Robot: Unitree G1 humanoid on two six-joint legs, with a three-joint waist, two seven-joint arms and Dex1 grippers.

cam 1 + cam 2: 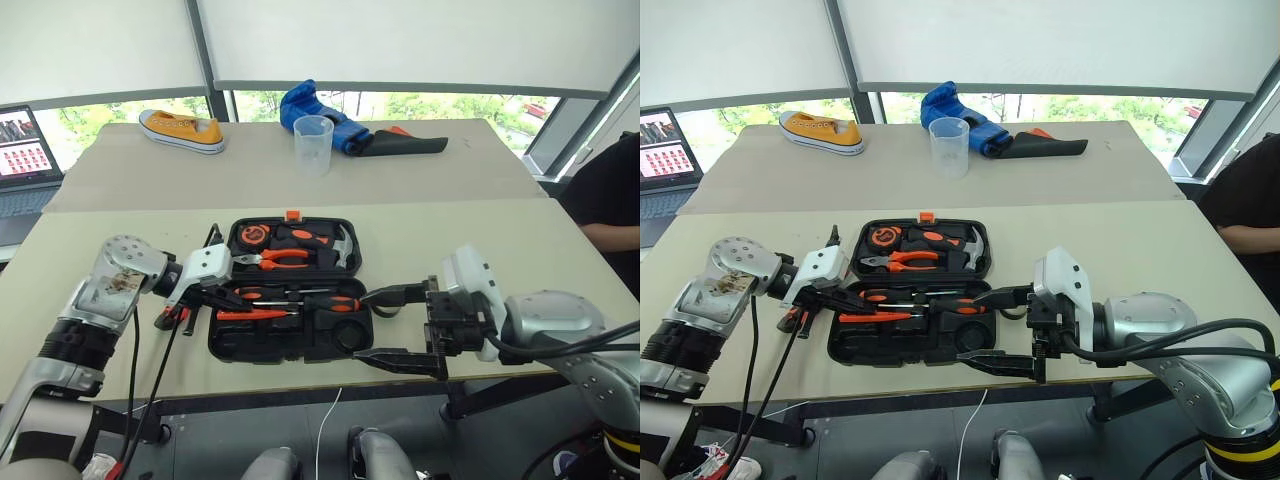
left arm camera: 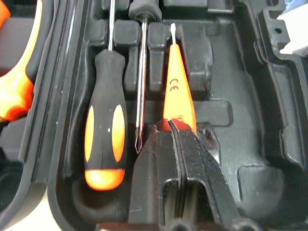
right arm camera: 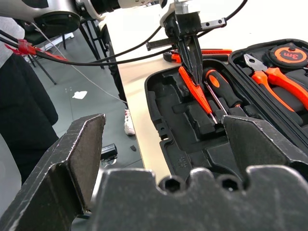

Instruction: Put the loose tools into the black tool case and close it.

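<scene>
The black tool case (image 1: 290, 340) lies open on the near table, between my two arms, its lid half away from me and its base half toward me. My left gripper (image 2: 179, 144) is down in the base half with its fingers pressed together, holding nothing, their tips pressing on top of the handle of the slim orange tester screwdriver (image 2: 177, 86), whose blade runs straight ahead of the fingertips into a moulded slot. So I judge I am in the middle of seating that tester.

Just beside the closed fingers, on the side of the case's hinge, a long screwdriver (image 2: 105, 139) with an orange-and-black handle lies in its slot, and a bare steel shaft (image 2: 142, 82) of a second one runs between it and the tester, its handle ahead of my fingertips. The lid half holds the pliers (image 1: 275, 260), a tape measure (image 1: 254, 234) and a hammer (image 1: 335, 245).

My right gripper (image 1: 400, 325) hangs with its fingers spread wide, empty, off the right end of the case, its upper finger near the case edge.

Next, I think, I must press the tester flat and lift clear without dragging it out. Something orange and black lies on the table (image 1: 480, 230) under my left wrist; I cannot tell what it is. The lid is not yet closed.
</scene>
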